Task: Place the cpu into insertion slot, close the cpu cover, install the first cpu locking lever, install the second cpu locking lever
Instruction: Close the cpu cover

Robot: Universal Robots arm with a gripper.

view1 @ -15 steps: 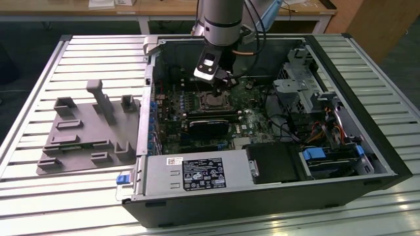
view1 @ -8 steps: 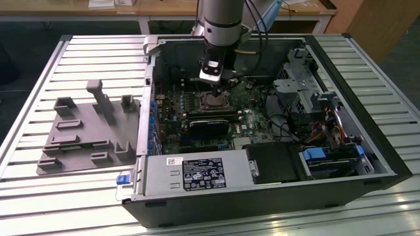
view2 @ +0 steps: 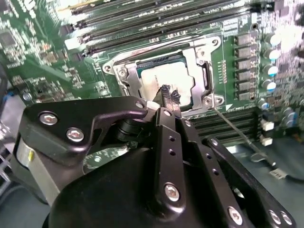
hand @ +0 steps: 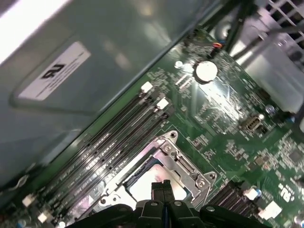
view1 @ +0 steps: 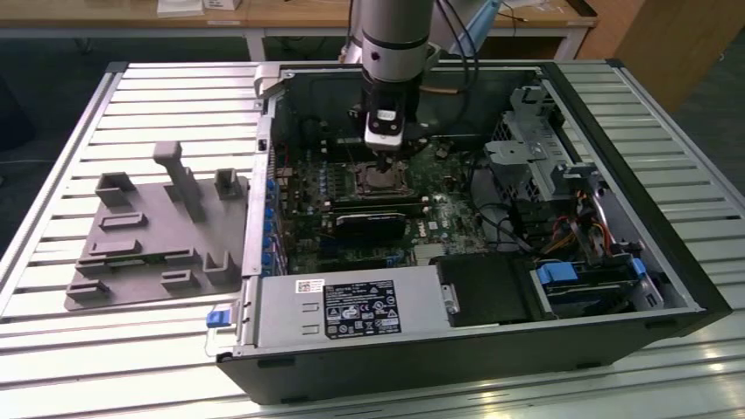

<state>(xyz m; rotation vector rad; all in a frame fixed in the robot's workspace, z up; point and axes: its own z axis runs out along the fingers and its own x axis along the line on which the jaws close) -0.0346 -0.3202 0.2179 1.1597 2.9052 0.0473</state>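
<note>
The cpu (view2: 164,76) lies in the insertion slot (view2: 208,80) with its silver-grey top showing through the window of the cpu cover (view2: 124,80), which lies flat over it. My gripper (view2: 169,97) hangs just above the chip's near edge, its two black fingers pressed together and holding nothing. The first wrist view has the fingertips (hand: 164,186) over the cpu (hand: 142,187) and the cover frame (hand: 186,167). A thin wire locking lever (view2: 237,135) sticks out from one socket corner. In the exterior view my gripper (view1: 386,157) stands over the socket (view1: 379,181) inside the case.
Long black memory slots (view2: 142,19) run along both sides of the socket. A black card (view1: 372,223) and the power supply (view1: 349,305) lie nearer the case front. The drive cage (view1: 547,148) is on the exterior view's right, a grey fixture plate (view1: 152,236) on its left.
</note>
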